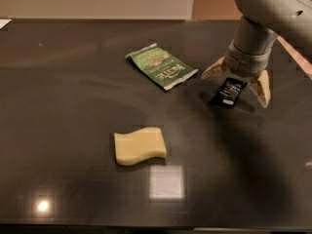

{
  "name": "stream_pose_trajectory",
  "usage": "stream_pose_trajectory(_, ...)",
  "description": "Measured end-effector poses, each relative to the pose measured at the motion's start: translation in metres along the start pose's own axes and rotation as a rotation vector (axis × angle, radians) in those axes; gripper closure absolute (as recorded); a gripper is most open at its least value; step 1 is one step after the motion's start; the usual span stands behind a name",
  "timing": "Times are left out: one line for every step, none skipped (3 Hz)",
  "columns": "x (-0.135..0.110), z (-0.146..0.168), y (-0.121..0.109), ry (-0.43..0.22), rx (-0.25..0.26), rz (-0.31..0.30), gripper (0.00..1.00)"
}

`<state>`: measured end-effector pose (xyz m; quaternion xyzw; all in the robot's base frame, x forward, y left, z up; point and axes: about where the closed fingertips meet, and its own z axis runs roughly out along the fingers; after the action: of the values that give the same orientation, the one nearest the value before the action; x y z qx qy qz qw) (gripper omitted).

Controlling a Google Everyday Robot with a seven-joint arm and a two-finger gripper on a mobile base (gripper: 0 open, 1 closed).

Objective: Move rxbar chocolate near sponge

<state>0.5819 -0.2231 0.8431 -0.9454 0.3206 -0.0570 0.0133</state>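
The rxbar chocolate (227, 92), a small black wrapper with white lettering, lies flat on the dark table (63, 106) at the right. My gripper (236, 85) hangs over it, open, with one tan finger to the bar's left and the other finger (262, 89) to its right. The bar sits between them, untouched as far as I can see. The sponge (140, 146), a pale yellow wavy-edged foam block, lies nearer the front, left of the bar and well apart from it.
A green-and-white packet (161, 66) lies flat left of the gripper, behind the sponge. The table's far edge meets a pale wall. A bright light reflection (166, 182) shows on the tabletop just in front of the sponge.
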Motion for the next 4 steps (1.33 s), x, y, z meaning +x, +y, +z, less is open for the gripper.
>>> stream_pose_trajectory(0.006,0.009,-0.005,-0.008,-0.014,0.007,0.0)
stream_pose_trajectory(0.011,0.017,-0.009,-0.014,-0.027,0.013,0.14)
stream_pose_trajectory(0.017,0.023,-0.011,-0.014,-0.039,0.022,0.33)
stream_pose_trajectory(0.021,0.026,-0.011,-0.009,-0.052,0.028,0.55)
